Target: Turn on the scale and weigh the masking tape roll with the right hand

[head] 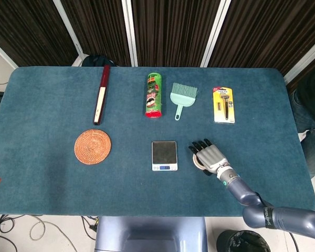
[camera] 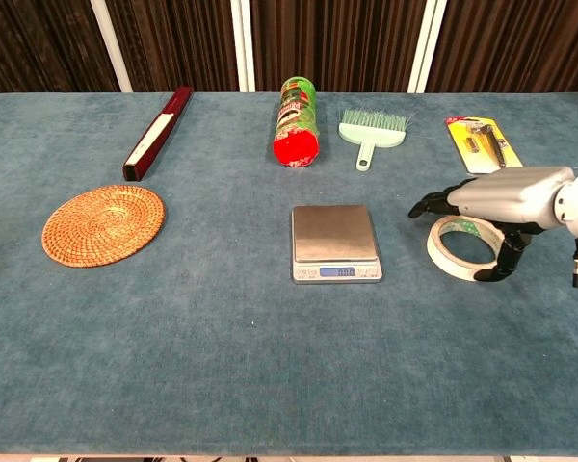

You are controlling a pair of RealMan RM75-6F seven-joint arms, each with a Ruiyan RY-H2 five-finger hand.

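Blue cloth covers the table. My right hand hangs over the tape, fingers stretched flat and apart toward the scale, thumb pointing down at the roll's outer right edge, nothing held. Tape lies flat on the table, just right of the scale, whose display is lit. My left hand shows in neither view.
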